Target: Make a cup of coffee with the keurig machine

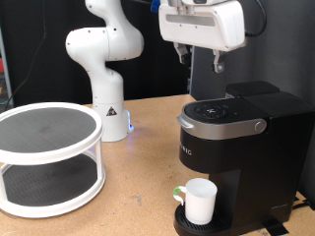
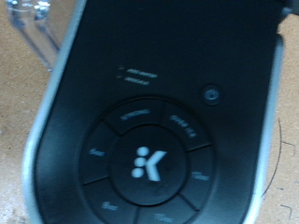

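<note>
The tool (image 1: pixel 200 61) hangs in the air directly above the keurig machine (image 1: pixel 236 147), clear of its lid, at the exterior view's top. Its two dark fingers (image 1: pixel 218 62) point down and stand somewhat apart with nothing between them, so the tool is open and empty. Straight below the tool lies the machine's closed lid with its silver rim and grey front handle; in the wrist view the black control panel (image 2: pixel 149 140) fills the picture, showing a ring of buttons around a central K mark and a small power symbol beside them, somewhat blurred. Further down, well below the tool, the cup (image 1: pixel 200 201) stands upright on the machine's round drip base, under the brew head, its green handle turned toward the exterior view's left. Off to the exterior view's left of the tool, on the wooden counter (image 1: pixel 138 187), sits a white two-tier round stand (image 1: pixel 49 157), with the arm's white base (image 1: pixel 103 69) behind it.
</note>
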You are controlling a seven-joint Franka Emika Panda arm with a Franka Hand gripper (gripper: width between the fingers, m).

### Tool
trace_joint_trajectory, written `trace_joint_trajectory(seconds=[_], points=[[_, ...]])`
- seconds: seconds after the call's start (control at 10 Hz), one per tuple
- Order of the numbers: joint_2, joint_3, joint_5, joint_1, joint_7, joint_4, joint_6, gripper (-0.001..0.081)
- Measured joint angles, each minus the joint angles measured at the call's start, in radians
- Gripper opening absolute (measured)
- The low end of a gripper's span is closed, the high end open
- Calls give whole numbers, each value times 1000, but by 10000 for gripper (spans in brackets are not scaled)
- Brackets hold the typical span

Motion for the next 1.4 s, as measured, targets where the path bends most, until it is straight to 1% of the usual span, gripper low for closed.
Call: trace_joint_trajectory(seconds=[0.2, 0.5, 0.6, 0.8, 1.0, 1.1, 1.2, 1.3, 1.4], points=[[43, 2, 1, 1, -1, 52, -15, 806], [113, 17, -5, 3, -4, 120, -70, 806], [134, 25, -11, 4, -6, 129, -73, 806], [164, 39, -19, 7, -10, 128, -68, 806], [173, 49, -22, 10, -36, 109, -42, 806], [172, 53, -22, 10, -54, 93, -26, 705], [170, 57, -24, 11, -72, 74, -6, 518], [161, 59, -30, 11, -86, 50, 13, 518], [147, 62, -43, 11, -88, 17, 51, 383]])
